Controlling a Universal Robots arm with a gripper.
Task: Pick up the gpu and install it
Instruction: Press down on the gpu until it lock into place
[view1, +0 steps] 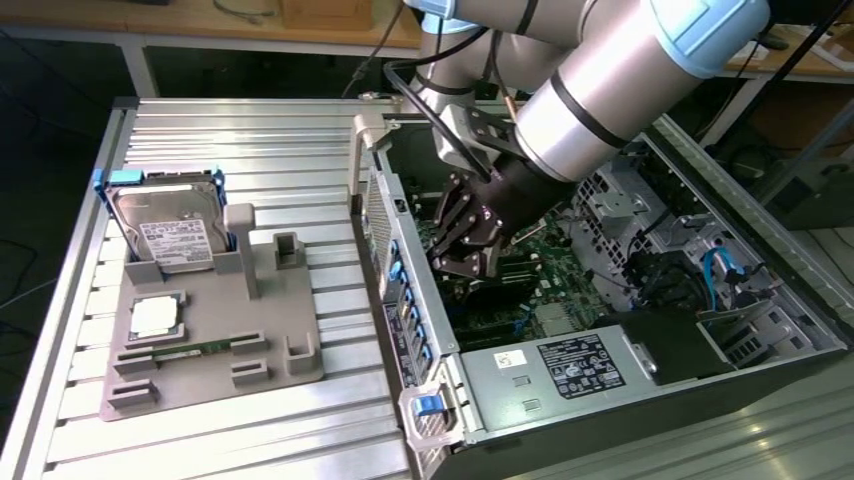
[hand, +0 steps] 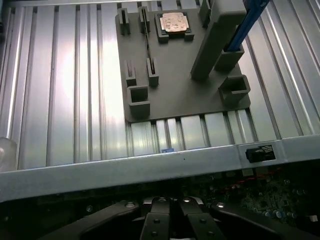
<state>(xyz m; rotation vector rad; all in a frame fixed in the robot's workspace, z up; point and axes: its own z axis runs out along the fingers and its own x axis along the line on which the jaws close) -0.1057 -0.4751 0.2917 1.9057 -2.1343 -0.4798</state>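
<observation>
The gripper (view1: 470, 262) sits low inside the open computer case (view1: 747, 380), its dark fingers (hand: 165, 222) drawn together – whether they clamp anything cannot be told, and the gpu cannot be made out among the dark boards beneath it. Outward, at the left of the exterior frame, the grey fixture tray (view1: 214, 390) rests on the ribbed aluminium table (view1: 240, 130), holding the hard drive (view1: 167, 228) upright – a square chip (view1: 156, 316) lies below it.

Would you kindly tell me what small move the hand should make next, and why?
Probably a slow, slight descent: the hand is inside the open black computer case, just above its green motherboard; whether it holds the dark flat card, I cannot tell.
</observation>
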